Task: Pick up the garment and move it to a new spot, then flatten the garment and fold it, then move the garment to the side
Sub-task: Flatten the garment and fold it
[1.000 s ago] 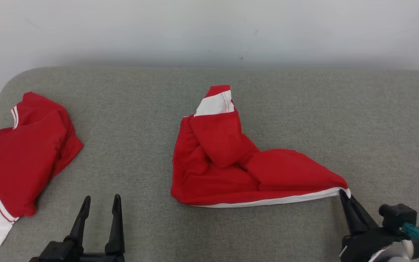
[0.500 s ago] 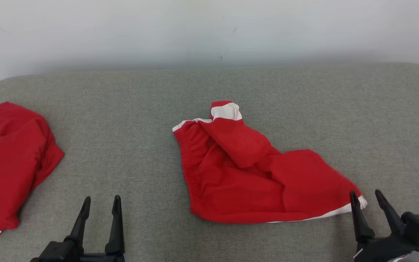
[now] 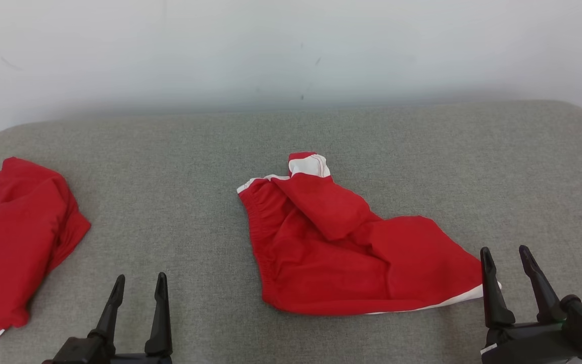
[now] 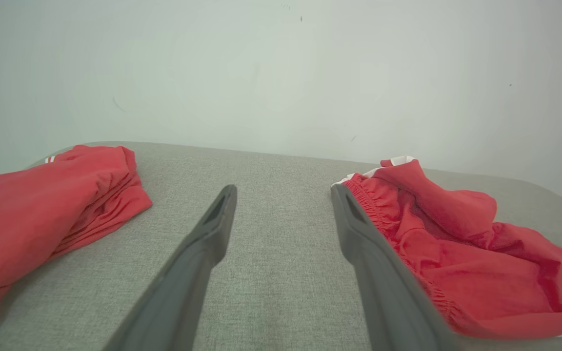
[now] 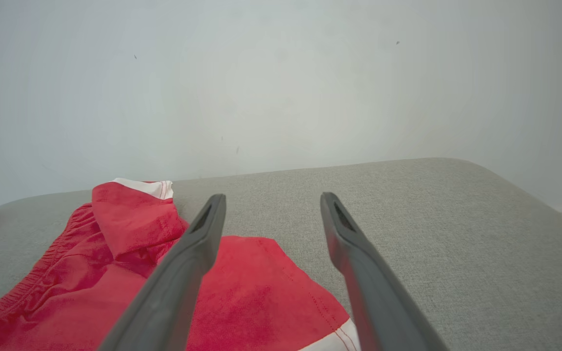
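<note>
The garment (image 3: pixel 341 247) is a pair of red shorts with white trim, lying crumpled in the middle of the grey cushion (image 3: pixel 180 167). One leg is folded over its top, a white cuff at the far end. My right gripper (image 3: pixel 504 254) stands open just beyond the garment's lower right corner, its left finger over the white hem, nothing held. In the right wrist view that gripper (image 5: pixel 271 202) hangs above the garment (image 5: pixel 115 278). My left gripper (image 3: pixel 138 280) is open near the front edge, left of the garment (image 4: pixel 456 243), with bare cushion between its fingers (image 4: pixel 212 229).
A second red and white garment (image 3: pixel 13 242) lies bunched at the cushion's left edge, also in the left wrist view (image 4: pixel 42 204). A pale wall (image 3: pixel 291 50) rises behind the cushion. The cushion's right end curves away past my right gripper.
My right gripper has let go of the garment's white-hemmed corner and opened. The released cloth has slumped onto the cushion. The head camera has shifted, so the whole scene sits differently.
</note>
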